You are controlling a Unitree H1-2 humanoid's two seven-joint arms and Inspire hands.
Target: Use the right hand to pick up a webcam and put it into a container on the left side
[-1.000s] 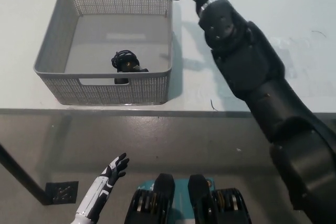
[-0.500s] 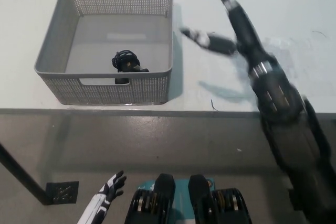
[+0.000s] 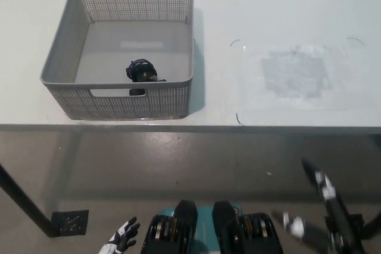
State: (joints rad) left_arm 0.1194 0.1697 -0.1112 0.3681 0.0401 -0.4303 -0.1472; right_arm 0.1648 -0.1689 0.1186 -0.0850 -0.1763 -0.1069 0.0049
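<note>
we locate the webcam point(image 3: 141, 72) inside the grey perforated container point(image 3: 68, 43), on its floor close to the wall nearest the table's front edge. the container sits at the front left of the white table point(image 3: 286, 16), with its near wall just behind that edge. the right hand point(image 3: 318, 206) is below the table edge, at the lower right of the head view, blurred, fingers spread wide and holding nothing. the left hand point(image 3: 123, 242) shows only partly at the bottom edge; it is open and holding nothing. a faint rectangular patch point(image 3: 294, 74) marks the table's right half.
</note>
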